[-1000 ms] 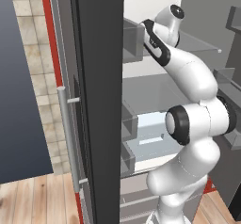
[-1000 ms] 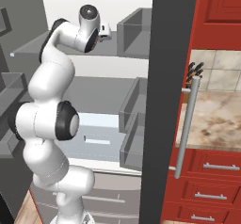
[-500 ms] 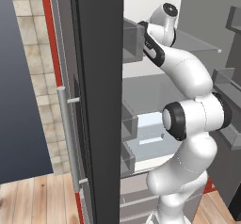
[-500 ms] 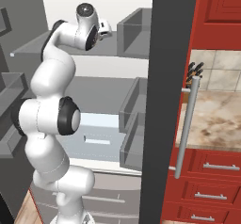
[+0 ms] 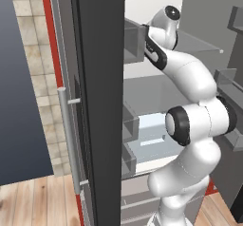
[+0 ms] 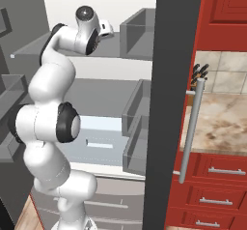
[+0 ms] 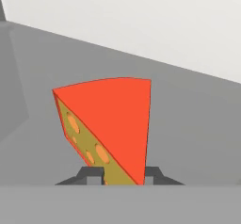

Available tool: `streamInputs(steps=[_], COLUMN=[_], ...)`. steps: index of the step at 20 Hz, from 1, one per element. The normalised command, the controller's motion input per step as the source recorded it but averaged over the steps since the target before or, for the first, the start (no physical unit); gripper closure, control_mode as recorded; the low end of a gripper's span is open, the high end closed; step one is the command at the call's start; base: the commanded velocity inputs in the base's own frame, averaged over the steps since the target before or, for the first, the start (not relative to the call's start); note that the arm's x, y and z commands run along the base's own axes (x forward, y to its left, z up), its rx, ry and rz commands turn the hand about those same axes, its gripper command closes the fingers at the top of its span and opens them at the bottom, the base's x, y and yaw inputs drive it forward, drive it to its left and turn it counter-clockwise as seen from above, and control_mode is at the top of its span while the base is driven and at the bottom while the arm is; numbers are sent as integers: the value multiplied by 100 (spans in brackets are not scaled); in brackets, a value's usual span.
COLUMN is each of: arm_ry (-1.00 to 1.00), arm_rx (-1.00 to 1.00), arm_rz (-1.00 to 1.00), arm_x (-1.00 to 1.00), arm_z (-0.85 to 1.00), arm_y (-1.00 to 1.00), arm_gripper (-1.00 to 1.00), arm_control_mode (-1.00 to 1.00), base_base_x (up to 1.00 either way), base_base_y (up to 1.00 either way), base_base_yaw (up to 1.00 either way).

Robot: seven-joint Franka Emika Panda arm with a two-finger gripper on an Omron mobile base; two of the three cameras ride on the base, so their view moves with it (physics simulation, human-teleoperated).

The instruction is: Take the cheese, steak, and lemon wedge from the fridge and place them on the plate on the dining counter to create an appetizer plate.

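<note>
Cheese (image 7: 110,124) on upper grey shelf (image 7: 197,119) of fridge (image 5: 99,101), dead ahead of fingers (image 7: 123,175), narrow end reaching between the tips. Tips close in on either side; whether actually gripping, can't tell. Lift w/o tilting seems next.

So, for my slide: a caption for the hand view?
Gripper closing around the cheese on a grey fridge shelf.

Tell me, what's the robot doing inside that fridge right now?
End effector on the upper fridge shelf, fingers either side of the cheese. Full grip not confirmed. Nothing in the way.
</note>
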Motion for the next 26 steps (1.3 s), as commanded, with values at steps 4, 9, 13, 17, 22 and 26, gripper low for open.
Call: streamInputs(steps=[4, 9, 13, 17, 22, 26], arm_ry=[-13, -7, -1, 0, 0, 0], arm_rx=[0, 0, 0, 0, 0, 0], arm_rz=[0, 0, 0, 0, 0, 0], arm_x=[-83, -100, -100, -100, -100, -99], arm_z=[-4, 0, 0, 3, 35, 40], arm_y=[-38, -45, -15, 0, -1, -2], arm_gripper=[100, 100, 100, 100, 100, 100], arm_control_mode=[-100, -100, -100, -100, -100, -100], base_base_x=[0, 0, 0, 0, 0, 0], base_base_y=[0, 0, 0, 0, 0, 0], base_base_yaw=[0, 0, 0, 0, 0, 0])
